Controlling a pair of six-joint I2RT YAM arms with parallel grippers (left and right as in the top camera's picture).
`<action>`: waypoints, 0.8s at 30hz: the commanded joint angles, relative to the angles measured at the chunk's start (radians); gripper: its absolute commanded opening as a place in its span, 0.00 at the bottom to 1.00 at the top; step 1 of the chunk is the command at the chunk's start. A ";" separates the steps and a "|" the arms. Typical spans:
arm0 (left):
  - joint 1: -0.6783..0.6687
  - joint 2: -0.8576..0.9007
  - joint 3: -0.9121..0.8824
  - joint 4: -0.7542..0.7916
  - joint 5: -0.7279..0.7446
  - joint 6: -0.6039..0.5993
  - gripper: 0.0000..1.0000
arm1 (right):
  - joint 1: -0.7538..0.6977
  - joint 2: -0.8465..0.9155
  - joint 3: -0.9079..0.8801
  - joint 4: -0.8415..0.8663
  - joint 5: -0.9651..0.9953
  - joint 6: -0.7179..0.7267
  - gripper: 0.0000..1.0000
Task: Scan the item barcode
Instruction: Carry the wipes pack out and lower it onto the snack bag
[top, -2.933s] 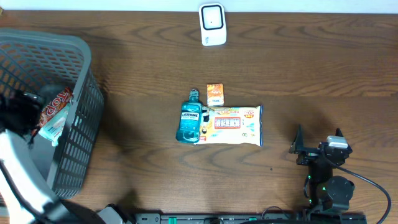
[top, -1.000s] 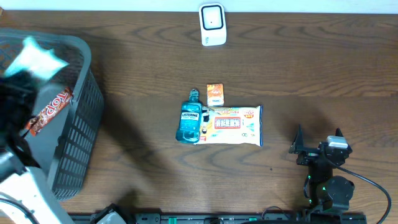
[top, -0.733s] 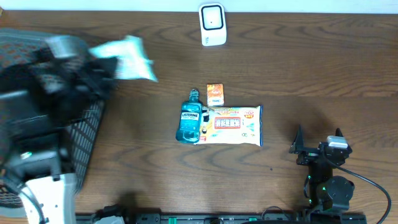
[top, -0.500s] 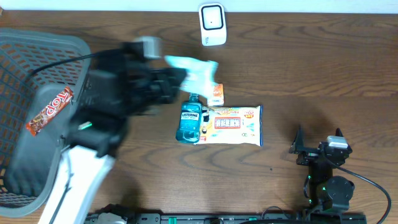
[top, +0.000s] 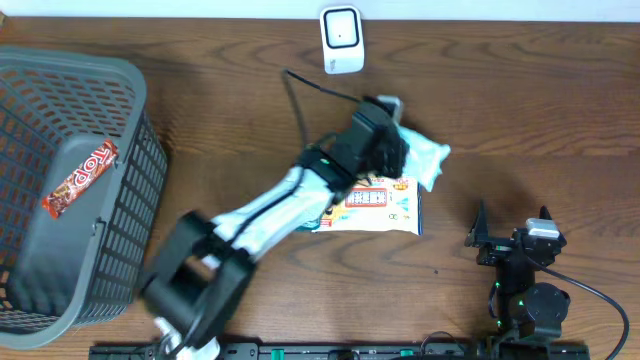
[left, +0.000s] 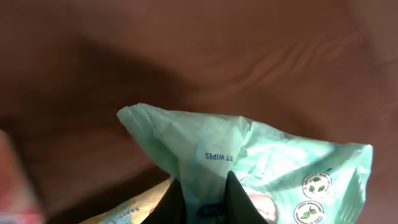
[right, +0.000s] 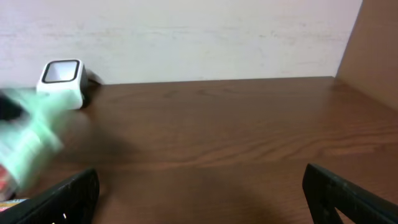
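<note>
My left gripper (top: 398, 143) is shut on a pale green pack of wet wipes (top: 428, 159), held above the table's middle, just over the top right corner of a yellow-and-white pack (top: 385, 208). In the left wrist view the dark fingers pinch a fold of the green pack (left: 267, 163), which reads "WIPES"; no barcode shows on it. The white scanner (top: 342, 40) stands at the table's far edge, up and left of the pack. It also shows as a white scanner (right: 61, 81) in the right wrist view. My right gripper (top: 510, 224) rests open at the front right, nothing between its fingers.
A grey mesh basket (top: 108, 68) stands at the left with a red snack bar (top: 80, 178) inside. My left arm stretches diagonally across the table's middle and covers the things lying left of the yellow-and-white pack.
My left arm has swung the green wipes pack from over the basket rightward across the table to above the middle items. The right arm has not moved.
</note>
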 joint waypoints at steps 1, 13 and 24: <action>-0.016 0.092 0.012 0.026 -0.021 0.005 0.08 | 0.007 -0.004 -0.001 -0.003 0.004 -0.015 0.99; 0.004 0.047 0.013 0.013 -0.021 -0.008 0.81 | 0.007 -0.004 -0.001 -0.003 0.004 -0.015 0.99; 0.029 -0.043 0.013 -0.027 0.045 -0.063 0.08 | 0.007 -0.004 -0.001 -0.003 0.004 -0.015 0.99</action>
